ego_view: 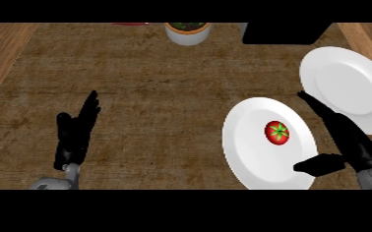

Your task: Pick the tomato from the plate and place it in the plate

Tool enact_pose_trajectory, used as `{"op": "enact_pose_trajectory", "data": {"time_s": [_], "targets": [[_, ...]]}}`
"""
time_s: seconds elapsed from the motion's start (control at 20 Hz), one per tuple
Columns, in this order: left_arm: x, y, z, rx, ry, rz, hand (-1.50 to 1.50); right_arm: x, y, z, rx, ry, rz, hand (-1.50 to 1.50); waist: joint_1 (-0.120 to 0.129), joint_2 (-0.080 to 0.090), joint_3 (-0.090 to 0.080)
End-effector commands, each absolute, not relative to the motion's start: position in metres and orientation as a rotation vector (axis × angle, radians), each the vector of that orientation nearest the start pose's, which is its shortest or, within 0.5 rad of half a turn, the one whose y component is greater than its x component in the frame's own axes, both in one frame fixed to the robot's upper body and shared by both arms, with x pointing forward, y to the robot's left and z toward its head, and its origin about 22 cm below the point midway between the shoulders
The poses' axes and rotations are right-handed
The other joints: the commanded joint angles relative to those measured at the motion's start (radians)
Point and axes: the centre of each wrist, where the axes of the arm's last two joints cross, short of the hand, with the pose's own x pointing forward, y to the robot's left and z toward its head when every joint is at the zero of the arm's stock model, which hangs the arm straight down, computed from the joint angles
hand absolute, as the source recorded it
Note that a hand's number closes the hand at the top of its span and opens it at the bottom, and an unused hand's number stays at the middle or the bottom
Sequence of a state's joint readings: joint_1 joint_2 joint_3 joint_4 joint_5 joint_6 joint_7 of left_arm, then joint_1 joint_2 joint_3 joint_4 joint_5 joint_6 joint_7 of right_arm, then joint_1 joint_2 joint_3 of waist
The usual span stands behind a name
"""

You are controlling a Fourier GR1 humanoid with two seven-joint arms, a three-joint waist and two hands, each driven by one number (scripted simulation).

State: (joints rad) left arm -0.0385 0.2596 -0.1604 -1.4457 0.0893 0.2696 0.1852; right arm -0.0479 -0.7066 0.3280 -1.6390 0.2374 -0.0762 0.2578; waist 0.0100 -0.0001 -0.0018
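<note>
The right hand (341,137) is spread, fingers straight and thumb apart, holding nothing. Just to its left the tomato (277,132) lies on the near plate (247,152). The second plate (338,78) lies just beyond its fingertips. The left hand (75,135) rests open on the surface (160,93), far left.

We see a brown counter (160,93) carrying two white plates (251,152) (341,78), a potted plant (188,32), and perhaps a black box (283,33).

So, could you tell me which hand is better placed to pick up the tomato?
The right hand: it is open beside the plate holding the tomato. The left hand rests open far across the counter.
</note>
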Motion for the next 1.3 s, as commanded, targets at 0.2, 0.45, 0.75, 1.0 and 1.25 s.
{"op": "enact_pose_trajectory", "data": {"time_s": [0.2, 0.45, 0.75, 1.0, 1.25], "targets": [[0.244, 0.239, 0.001, 0.239, -1.286, -0.023, 0.0, 0.268, -0.285, 0.058, -0.55, -1.072, 0.952, -1.5, -0.003, 0.0, 0.002], [0.242, 0.253, -0.012, 0.251, -1.292, -0.029, 0.0, 0.269, -0.278, 0.041, -0.557, -1.05, 0.952, -1.5, -0.008, 0.0, 0.002], [0.259, 0.26, 0.001, 0.25, -1.278, -0.024, 0.0, 0.27, -0.278, 0.034, -0.531, -1.055, 0.984, -1.5, -0.008, 0.0, 0.002], [0.236, 0.25, -0.013, 0.24, -1.288, -0.04, 0.0, 0.267, -0.275, 0.006, -0.509, -1.042, 0.978, -1.5, -0.005, 0.0, 0.002], [0.239, 0.253, 0.001, 0.233, -1.273, -0.037, 0.0, 0.281, -0.273, 0.002, -0.514, -1.024, 0.97, -1.5, -0.006, 0.0, 0.002]]}}
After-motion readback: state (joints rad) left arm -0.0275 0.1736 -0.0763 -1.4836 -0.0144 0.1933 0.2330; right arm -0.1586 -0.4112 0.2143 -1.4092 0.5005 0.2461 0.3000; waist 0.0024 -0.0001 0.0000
